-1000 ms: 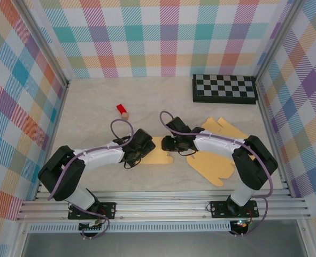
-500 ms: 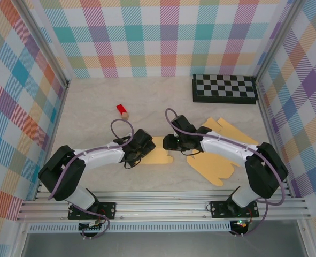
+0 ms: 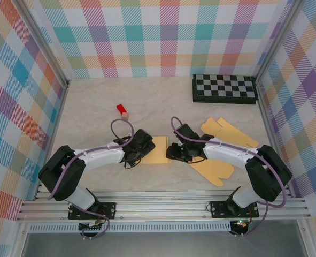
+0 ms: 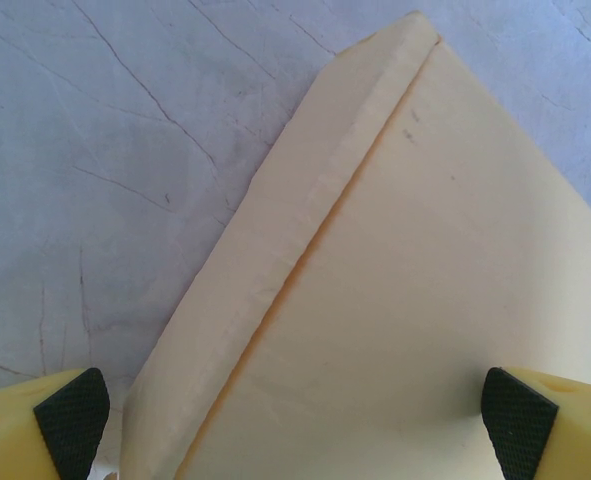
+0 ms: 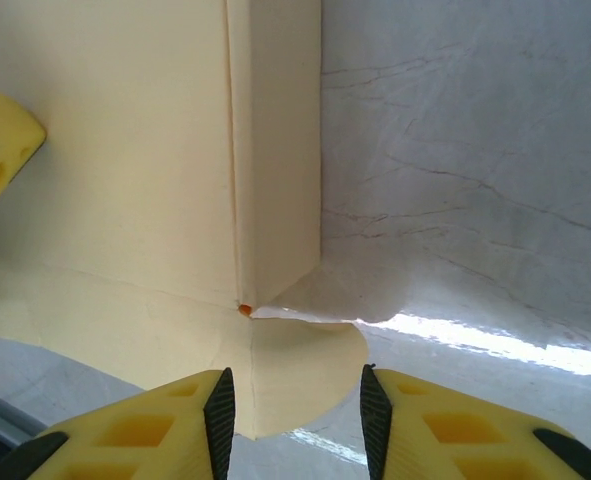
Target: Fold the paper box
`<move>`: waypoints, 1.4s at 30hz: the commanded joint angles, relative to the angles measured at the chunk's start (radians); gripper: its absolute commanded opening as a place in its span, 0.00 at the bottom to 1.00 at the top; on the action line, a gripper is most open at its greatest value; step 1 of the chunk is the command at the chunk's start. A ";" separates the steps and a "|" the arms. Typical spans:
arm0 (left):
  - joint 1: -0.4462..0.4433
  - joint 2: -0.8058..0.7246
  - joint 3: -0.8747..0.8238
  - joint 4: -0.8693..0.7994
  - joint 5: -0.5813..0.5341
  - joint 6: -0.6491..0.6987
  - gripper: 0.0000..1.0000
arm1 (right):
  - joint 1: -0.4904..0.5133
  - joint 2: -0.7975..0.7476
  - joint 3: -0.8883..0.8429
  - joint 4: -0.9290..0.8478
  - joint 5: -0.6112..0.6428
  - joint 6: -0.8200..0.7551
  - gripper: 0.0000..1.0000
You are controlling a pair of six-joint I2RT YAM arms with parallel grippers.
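The paper box (image 3: 159, 150) lies flat on the table as a tan sheet, with separate flat tan pieces to the right. My left gripper (image 3: 145, 148) is low over the sheet's left edge. It is open wide, and a creased panel (image 4: 415, 280) fills the space between its pads (image 4: 520, 425). My right gripper (image 3: 173, 153) hovers at the sheet's right edge. Its jaws are partly apart, astride a small rounded tab (image 5: 300, 375) without pinching it. A folded strip (image 5: 275, 150) stands beside that tab.
A black-and-white checkerboard (image 3: 224, 88) lies at the back right. A small red block (image 3: 122, 111) sits on the marble table (image 3: 93, 101) behind the left arm. Plaid walls enclose the table on three sides.
My right gripper has moved nearer and slightly right, and its jaws have narrowed a little. The left arm has stayed put.
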 commanded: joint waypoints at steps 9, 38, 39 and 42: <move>-0.007 0.022 -0.011 -0.098 -0.052 -0.001 0.97 | 0.012 0.056 -0.006 0.130 -0.130 0.087 0.40; -0.007 0.037 -0.021 -0.092 -0.055 -0.003 0.96 | 0.026 0.094 -0.005 0.148 -0.056 -0.069 0.34; -0.007 0.038 -0.021 -0.093 -0.056 -0.003 0.96 | 0.025 0.095 -0.013 0.168 -0.059 -0.076 0.34; -0.005 0.037 -0.021 -0.091 -0.056 -0.003 0.96 | 0.027 0.099 -0.041 0.228 -0.081 -0.080 0.32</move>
